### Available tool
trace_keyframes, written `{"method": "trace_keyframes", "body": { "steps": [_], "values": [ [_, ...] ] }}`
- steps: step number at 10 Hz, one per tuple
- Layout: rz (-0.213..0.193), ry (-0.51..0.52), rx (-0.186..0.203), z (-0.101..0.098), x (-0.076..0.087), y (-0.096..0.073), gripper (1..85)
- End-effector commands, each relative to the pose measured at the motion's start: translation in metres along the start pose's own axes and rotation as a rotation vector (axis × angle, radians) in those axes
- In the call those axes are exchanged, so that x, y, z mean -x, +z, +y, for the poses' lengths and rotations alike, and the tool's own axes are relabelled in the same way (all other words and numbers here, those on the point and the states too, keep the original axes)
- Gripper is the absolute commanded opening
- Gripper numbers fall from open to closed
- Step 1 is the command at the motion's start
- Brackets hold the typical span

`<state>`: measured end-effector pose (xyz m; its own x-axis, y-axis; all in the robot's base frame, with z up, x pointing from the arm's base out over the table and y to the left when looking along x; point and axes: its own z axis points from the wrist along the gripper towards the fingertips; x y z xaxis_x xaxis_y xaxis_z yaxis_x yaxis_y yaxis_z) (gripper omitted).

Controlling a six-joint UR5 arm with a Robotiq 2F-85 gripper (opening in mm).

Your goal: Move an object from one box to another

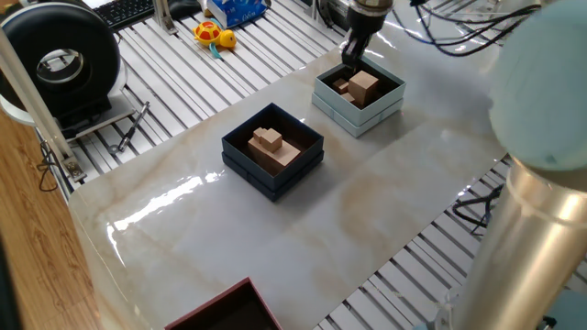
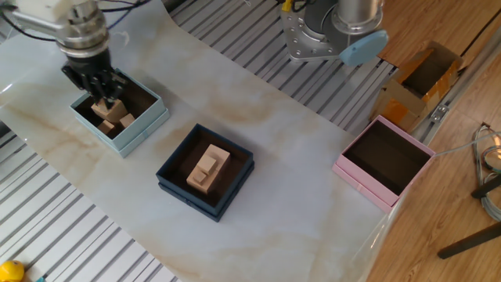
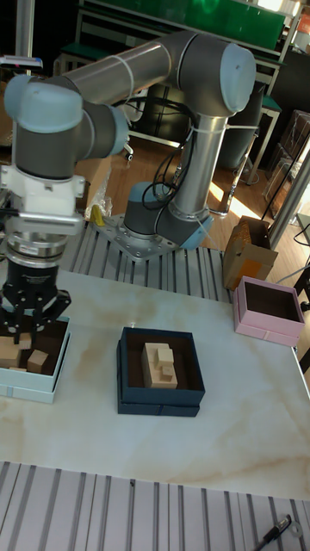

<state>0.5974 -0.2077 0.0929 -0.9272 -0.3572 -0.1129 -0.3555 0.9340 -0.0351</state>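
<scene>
The pale blue-grey box [image 1: 369, 119] [image 2: 143, 128] [image 3: 31, 393] holds a big tan cube [image 1: 364, 85] and two small light-brown wooden blocks [image 1: 341, 89] [image 2: 126, 121] [image 3: 37, 362]. My gripper [image 1: 351, 62] [image 2: 95, 84] [image 3: 33, 325] hangs just above this box's far side, open, with nothing seen between its fingers. It partly hides the cube in the other fixed view. The dark navy box [image 1: 275, 185] [image 2: 186, 193] [image 3: 160, 405] sits mid-table with a stepped wooden block [image 1: 272, 146] [image 2: 207, 168] [image 3: 161, 365] inside.
An empty pink box [image 2: 387, 161] [image 3: 269, 311] stands at the table's end, with a cardboard box [image 2: 419, 77] on the floor beyond it. The arm's base [image 2: 329, 35] is bolted on the slatted bench beside the marble sheet. A dark red box corner [image 1: 229, 312] shows at the near edge.
</scene>
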Motion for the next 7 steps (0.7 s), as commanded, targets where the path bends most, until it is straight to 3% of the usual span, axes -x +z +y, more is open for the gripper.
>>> {"method": "trace_keyframes", "body": {
  "steps": [1,2,4,6,7],
  "values": [
    [-0.062,0.067,0.093,-0.007,0.002,0.001,1.3],
    [-0.050,0.083,0.048,-0.019,-0.002,0.002,1.3],
    [-0.045,0.098,0.066,-0.015,-0.004,0.007,1.3],
    [-0.037,0.094,0.065,-0.016,-0.014,0.010,1.3],
    [-0.025,0.098,0.047,-0.022,-0.019,0.011,1.3]
  ]
}}
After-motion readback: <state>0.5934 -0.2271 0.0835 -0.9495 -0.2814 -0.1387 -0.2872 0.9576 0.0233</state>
